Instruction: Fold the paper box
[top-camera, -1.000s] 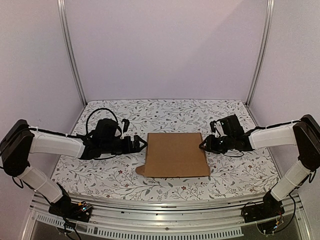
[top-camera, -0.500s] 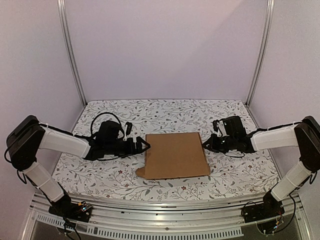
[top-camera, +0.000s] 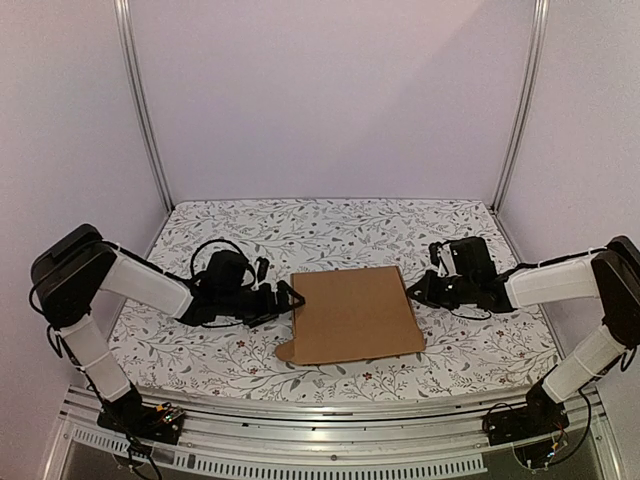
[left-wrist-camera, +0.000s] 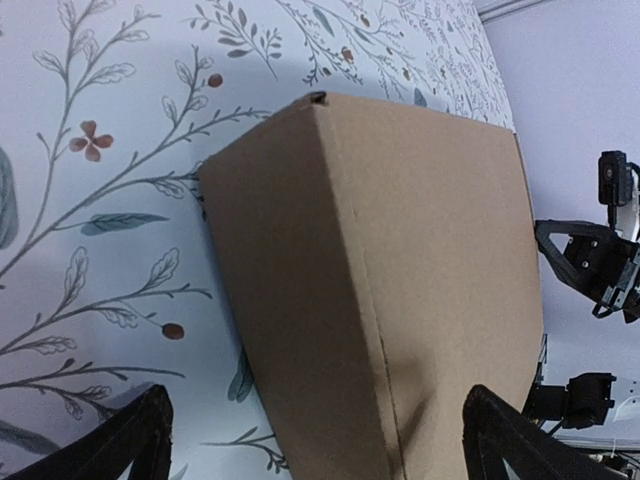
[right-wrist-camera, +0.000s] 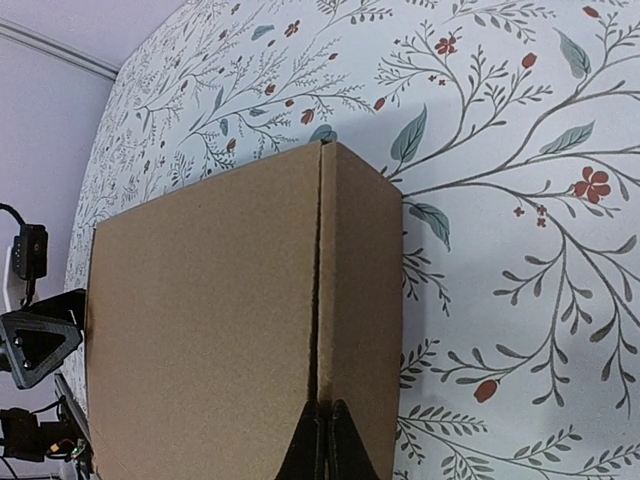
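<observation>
The left hand (top-camera: 285, 297) has swung in low to the left edge of the paper box (top-camera: 355, 315), fingers (left-wrist-camera: 130, 450) spread wide and gripping nothing. The box lies mid-worktop (top-camera: 330, 225), shifted slightly. Across it, the right hand (top-camera: 412, 290) has just clenched fully against the right wall, so it probably presses rather than grips. The wrist views show the box's upright side walls. Only the top view shows a tab (top-camera: 283, 350) jutting out at the near-left corner.

Headcount: one paper box (top-camera: 352, 315), two grippers
Just the single box in the middle of the one table (top-camera: 330, 225), plus a gripper per side: left gripper (top-camera: 290, 297) at its left edge, right gripper (top-camera: 410, 290) at its right edge.
</observation>
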